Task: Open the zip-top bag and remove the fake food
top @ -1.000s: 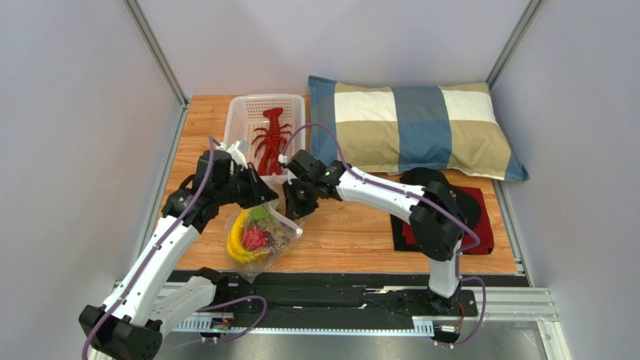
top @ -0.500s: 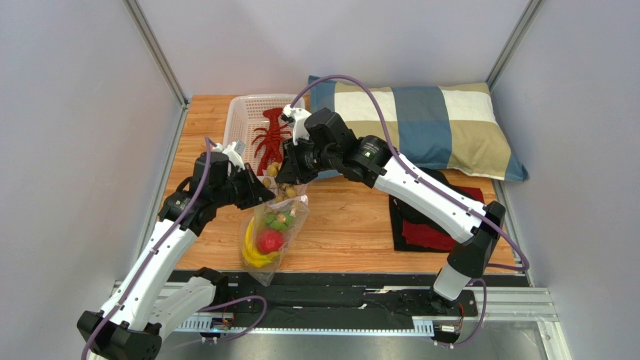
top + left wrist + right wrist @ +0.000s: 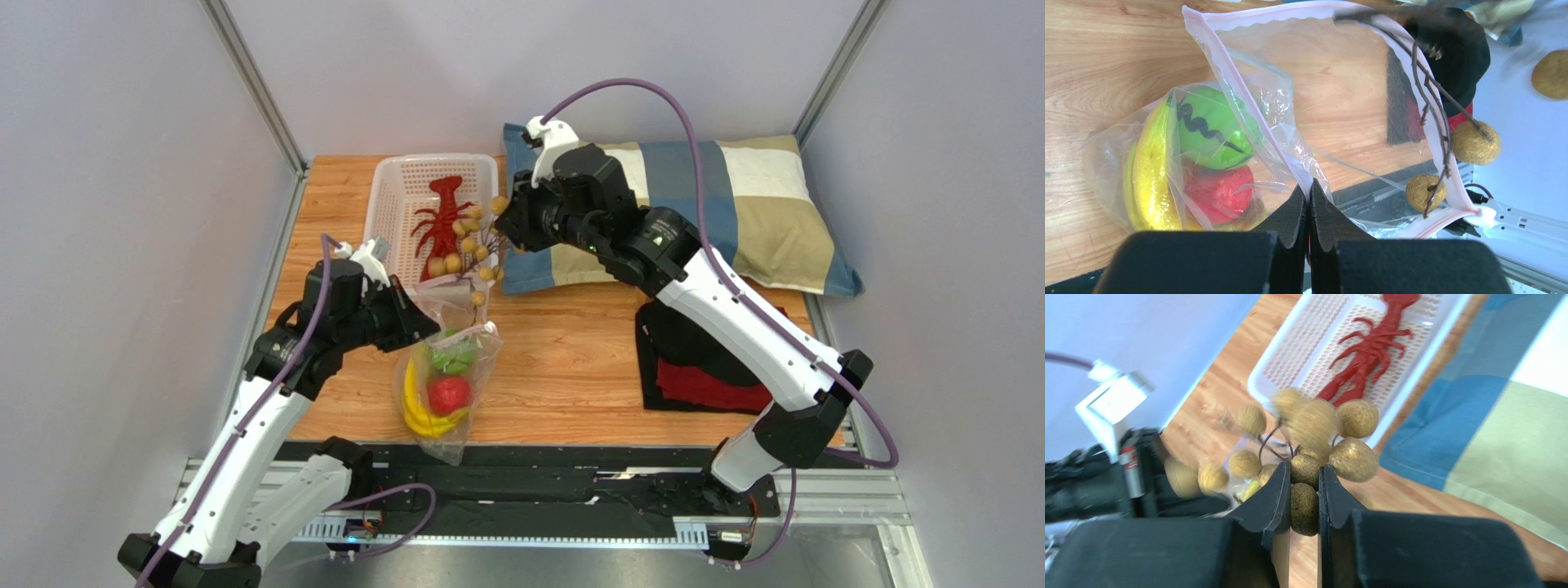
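Brownish grape-like cluster (image 3: 1354, 458) clamped in right hand (image 3: 1304, 478) | left hand (image 3: 1309, 197) pinched on zip-top bag (image 3: 1257, 101) rim

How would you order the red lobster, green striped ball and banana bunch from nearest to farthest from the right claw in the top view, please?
From the right claw:
1. Red lobster, in the white basket beside it.
2. Green striped ball, near the mouth of the zip-top bag.
3. Banana bunch, deepest in that bag.
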Action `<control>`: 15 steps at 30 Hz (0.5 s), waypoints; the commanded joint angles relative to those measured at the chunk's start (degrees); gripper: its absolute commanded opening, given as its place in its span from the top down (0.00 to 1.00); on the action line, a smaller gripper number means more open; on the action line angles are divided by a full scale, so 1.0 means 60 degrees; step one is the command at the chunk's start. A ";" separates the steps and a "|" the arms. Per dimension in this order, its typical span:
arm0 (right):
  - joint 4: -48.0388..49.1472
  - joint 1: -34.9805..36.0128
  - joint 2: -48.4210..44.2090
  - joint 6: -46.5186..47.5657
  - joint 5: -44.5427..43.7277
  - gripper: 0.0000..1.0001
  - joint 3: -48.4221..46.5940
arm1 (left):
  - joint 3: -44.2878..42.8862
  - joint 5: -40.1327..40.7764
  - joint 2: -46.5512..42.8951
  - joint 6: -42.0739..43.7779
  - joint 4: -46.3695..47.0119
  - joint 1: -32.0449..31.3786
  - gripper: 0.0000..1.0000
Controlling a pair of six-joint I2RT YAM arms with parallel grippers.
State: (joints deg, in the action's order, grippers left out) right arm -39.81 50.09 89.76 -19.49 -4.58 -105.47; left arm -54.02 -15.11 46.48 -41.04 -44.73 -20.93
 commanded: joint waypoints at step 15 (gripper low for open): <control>0.4321 -0.0379 0.1430 -0.2041 0.1425 1.00 -0.1492 | 0.0477 -0.0381 -0.0275 -0.0030 0.0057 0.0002 1.00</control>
State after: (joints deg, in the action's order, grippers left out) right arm -27.77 47.75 95.98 -28.01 5.63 -111.79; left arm -53.19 -16.08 45.80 -40.66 -45.60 -20.93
